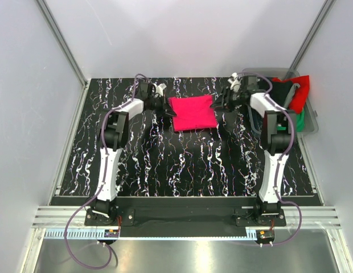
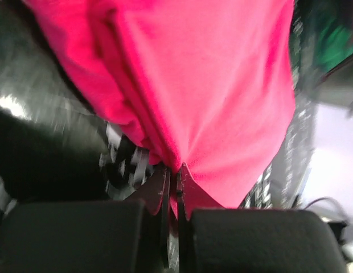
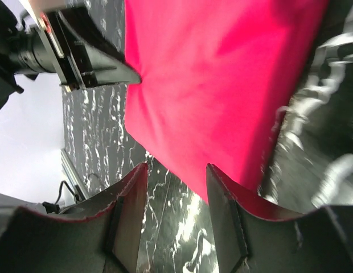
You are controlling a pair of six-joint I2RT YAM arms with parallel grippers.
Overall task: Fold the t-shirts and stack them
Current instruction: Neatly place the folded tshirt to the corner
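Observation:
A folded crimson-pink t-shirt (image 1: 192,112) lies flat at the back middle of the table. My left gripper (image 1: 169,110) is at its left edge, and in the left wrist view it is (image 2: 176,170) shut on a pinch of that pink cloth (image 2: 210,85). My right gripper (image 1: 217,105) is at the shirt's right edge. In the right wrist view it (image 3: 176,168) stands open at the edge of the pink shirt (image 3: 222,85), with pink cloth and bare table showing between its fingers. The left gripper (image 3: 91,54) shows across the shirt in that view.
A grey plastic bin (image 1: 311,124) stands at the back right, behind the right arm. It holds a red t-shirt (image 1: 302,91), a black one (image 1: 282,90) and a green one (image 1: 302,120). The black marbled table (image 1: 188,165) is walled by white panels.

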